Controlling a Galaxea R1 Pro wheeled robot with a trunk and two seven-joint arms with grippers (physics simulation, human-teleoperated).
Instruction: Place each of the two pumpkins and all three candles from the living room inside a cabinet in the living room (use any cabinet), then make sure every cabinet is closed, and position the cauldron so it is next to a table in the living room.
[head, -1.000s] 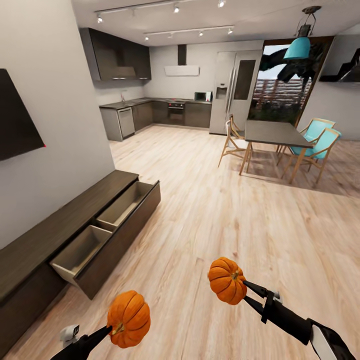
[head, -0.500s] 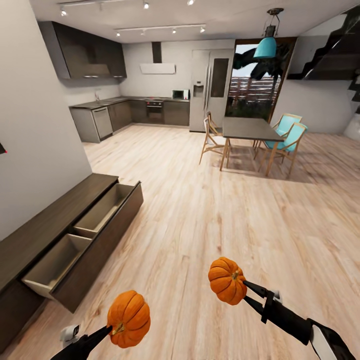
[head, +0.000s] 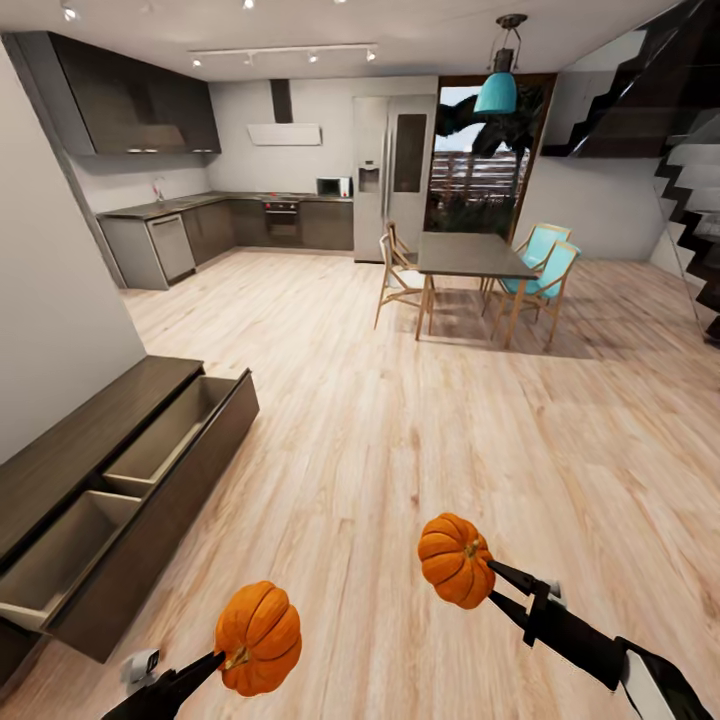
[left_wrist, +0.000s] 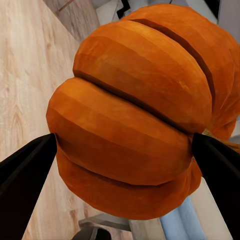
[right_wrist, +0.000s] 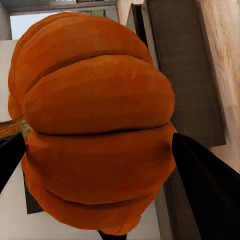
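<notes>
Each arm holds an orange ribbed pumpkin above the plank floor. My left gripper (head: 232, 660) is shut on one pumpkin (head: 258, 637) at the lower left of the head view; that pumpkin (left_wrist: 135, 115) sits between the black fingers (left_wrist: 22, 175) in the left wrist view. My right gripper (head: 488, 582) is shut on the other pumpkin (head: 455, 560), seen close up as an orange mass (right_wrist: 97, 130) in the right wrist view. The low dark brown cabinet (head: 90, 440) runs along the left wall with two drawers (head: 165, 440) pulled out, pale inside and holding nothing.
Ahead lies open wood floor. A dining table (head: 470, 258) with wooden and turquoise chairs (head: 545, 275) stands at the back, under a teal lamp (head: 495, 92). A dark kitchen (head: 250, 215) and fridge (head: 393, 175) line the far wall. Stairs (head: 690, 190) rise at the right.
The head view has swung to the right: the cabinet and kitchen slid left, the stairs came into sight, the wall TV left the frame. Both pumpkins stay held in place.
</notes>
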